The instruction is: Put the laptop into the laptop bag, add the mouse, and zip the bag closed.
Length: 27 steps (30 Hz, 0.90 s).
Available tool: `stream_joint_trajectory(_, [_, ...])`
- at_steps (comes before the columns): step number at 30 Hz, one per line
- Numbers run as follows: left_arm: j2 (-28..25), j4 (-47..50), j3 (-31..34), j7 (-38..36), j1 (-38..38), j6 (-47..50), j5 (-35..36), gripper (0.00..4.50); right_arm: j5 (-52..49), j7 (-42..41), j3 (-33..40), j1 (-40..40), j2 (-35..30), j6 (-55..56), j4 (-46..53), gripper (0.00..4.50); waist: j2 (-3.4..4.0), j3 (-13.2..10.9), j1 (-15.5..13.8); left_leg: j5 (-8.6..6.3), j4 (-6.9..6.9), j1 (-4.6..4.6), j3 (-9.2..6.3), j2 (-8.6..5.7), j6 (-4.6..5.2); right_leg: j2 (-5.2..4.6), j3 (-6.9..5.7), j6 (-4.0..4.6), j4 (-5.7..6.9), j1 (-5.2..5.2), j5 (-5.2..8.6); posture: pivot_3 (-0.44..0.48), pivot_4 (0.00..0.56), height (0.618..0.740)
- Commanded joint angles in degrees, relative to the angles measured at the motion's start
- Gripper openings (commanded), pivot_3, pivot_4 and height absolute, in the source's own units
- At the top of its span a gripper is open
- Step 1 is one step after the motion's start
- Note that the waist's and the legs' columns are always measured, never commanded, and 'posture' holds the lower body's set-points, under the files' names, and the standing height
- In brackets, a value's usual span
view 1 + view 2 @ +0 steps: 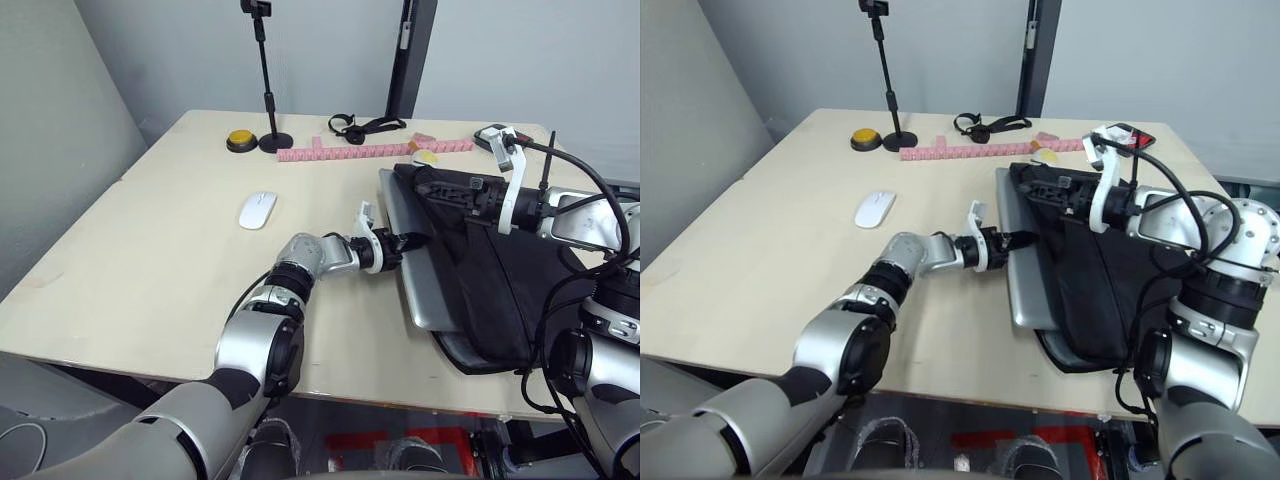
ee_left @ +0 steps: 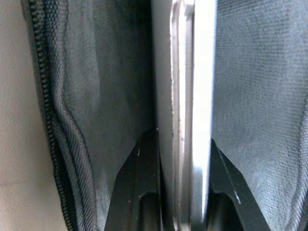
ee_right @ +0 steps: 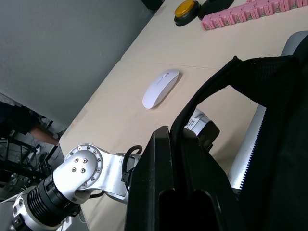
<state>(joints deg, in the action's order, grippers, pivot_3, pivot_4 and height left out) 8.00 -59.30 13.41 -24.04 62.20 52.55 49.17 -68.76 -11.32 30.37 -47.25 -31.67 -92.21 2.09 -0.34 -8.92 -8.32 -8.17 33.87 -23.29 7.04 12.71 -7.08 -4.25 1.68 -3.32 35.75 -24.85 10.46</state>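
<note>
The silver-grey laptop (image 1: 416, 272) lies on the table's right side, partly inside the black laptop bag (image 1: 492, 292). My left gripper (image 1: 404, 243) is shut on the laptop's left edge. In the left wrist view its fingers (image 2: 143, 169) sit on either side of the thin laptop edge (image 2: 185, 91), with bag fabric (image 2: 96, 96) around them. Above the laptop, my right gripper (image 1: 426, 186) is shut on the bag's upper flap and holds it raised; the right wrist view shows the black bag edge (image 3: 211, 86) pinched. The white mouse (image 1: 257, 209) lies apart to the left on bare table.
Along the far side of the table are a yellow button (image 1: 240, 140), a black stand base (image 1: 275, 142), a pink block strip (image 1: 370, 151), a black strap (image 1: 365, 127) and a small white-and-yellow toy (image 1: 423, 155). The bag's near corner stops short of the front edge.
</note>
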Motion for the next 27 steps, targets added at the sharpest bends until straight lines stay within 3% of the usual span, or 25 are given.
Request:
stream_joint_trajectory(1, [9.84,2.83,1.0,-5.31,4.52,0.01,1.43,0.37,-2.08,0.28,0.55,-2.08,-0.26,-0.29,0.79,0.02,0.0,0.0,-0.11,0.0,-0.01,0.0,0.0,0.0,0.0,0.0,0.0,0.0,-0.01,0.0,0.0,0.0,0.15,0.739])
stream_joint_trajectory(12, [7.52,6.54,-1.95,-12.98,3.42,4.69,-0.31,0.37,-2.58,1.21,0.48,-1.62,-0.66,-0.28,0.66,0.02,0.02,-0.01,-0.24,0.0,-0.11,-0.04,0.0,-0.01,0.0,-0.01,-0.03,-0.01,-0.13,-0.01,-0.01,0.0,0.15,0.739])
stream_joint_trajectory(21, [3.47,6.5,1.11,-12.35,3.53,4.46,-1.16,0.37,-9.1,7.26,0.98,-2.48,4.58,-0.29,-2.36,0.02,0.15,-0.06,0.05,0.01,-0.11,-0.03,0.02,-0.02,-0.01,-0.02,0.0,-0.08,-0.14,-0.01,-0.05,0.0,0.15,0.739])
stream_joint_trajectory(27, [4.82,7.09,3.25,-11.67,3.77,5.38,-0.25,0.37,-12.76,11.46,-0.17,-2.7,6.82,1.17,-3.72,0.02,0.41,-0.21,-0.27,0.01,-0.14,-0.08,0.02,-0.05,0.0,-0.05,-0.03,-0.08,-0.19,-0.03,-0.05,0.0,0.15,0.739])
